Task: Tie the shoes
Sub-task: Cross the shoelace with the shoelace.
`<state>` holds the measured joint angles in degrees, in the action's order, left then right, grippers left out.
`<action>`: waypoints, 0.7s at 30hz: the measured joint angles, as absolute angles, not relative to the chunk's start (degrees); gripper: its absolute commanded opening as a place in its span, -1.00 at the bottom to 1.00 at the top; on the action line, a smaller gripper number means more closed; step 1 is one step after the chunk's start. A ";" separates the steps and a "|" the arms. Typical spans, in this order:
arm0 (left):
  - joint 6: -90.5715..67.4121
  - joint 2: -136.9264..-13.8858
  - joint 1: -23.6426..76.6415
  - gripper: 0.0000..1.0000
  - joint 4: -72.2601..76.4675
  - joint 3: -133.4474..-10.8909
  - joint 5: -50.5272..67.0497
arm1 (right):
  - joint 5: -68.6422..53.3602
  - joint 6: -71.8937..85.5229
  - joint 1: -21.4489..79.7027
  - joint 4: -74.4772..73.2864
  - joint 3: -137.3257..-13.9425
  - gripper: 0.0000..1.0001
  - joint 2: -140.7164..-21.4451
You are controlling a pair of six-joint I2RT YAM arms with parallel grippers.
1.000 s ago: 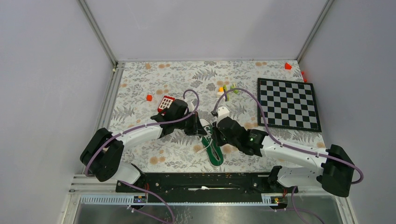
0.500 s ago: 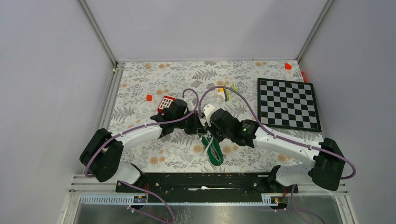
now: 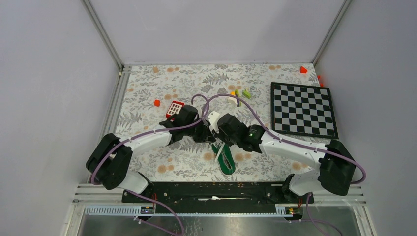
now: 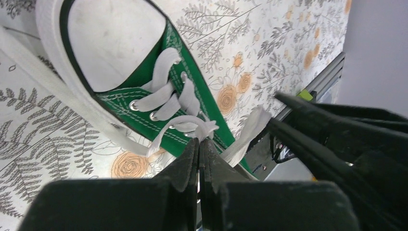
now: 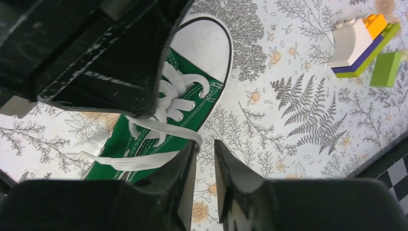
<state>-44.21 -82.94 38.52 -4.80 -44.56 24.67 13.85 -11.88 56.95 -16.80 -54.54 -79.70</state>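
Pinching 1 lace (image 4: pixel 192 126), left fingers (image 4: pixel 188 161) closed; right fingers (image 5: pixel 185 168) slightly apart, empty; 1 sneaker (image 5: pixel 195 111).

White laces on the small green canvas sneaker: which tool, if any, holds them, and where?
The left tool pinches a white lace's looped part beside the green canvas sneaker; the right tool, parted, holds nothing.

The sneaker (image 3: pixel 226 165) lies left of the chessboard (image 3: pixel 303 109) (keypad block (image 3: pixel 174 108) behind, leftward).
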 measured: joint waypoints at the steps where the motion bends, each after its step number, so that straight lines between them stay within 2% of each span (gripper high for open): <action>1: -44.07 -83.20 38.44 -1.00 -5.21 -44.56 24.58 | 13.89 -11.70 56.62 -16.56 -54.54 -0.34 -79.72; 9: -43.44 -83.77 38.37 -1.00 -7.42 -44.56 24.29 | 7.22 -2.94 51.27 -12.32 -49.30 -0.05 -75.00; 15: -43.38 -83.77 38.35 -1.00 -7.49 -44.56 24.14 | 3.33 6.44 49.58 -11.42 -44.71 0.03 -68.73; 21: -43.35 -83.77 38.33 -1.00 -7.51 -44.56 24.14 | 1.52 17.17 49.17 -8.62 -39.05 0.02 -63.88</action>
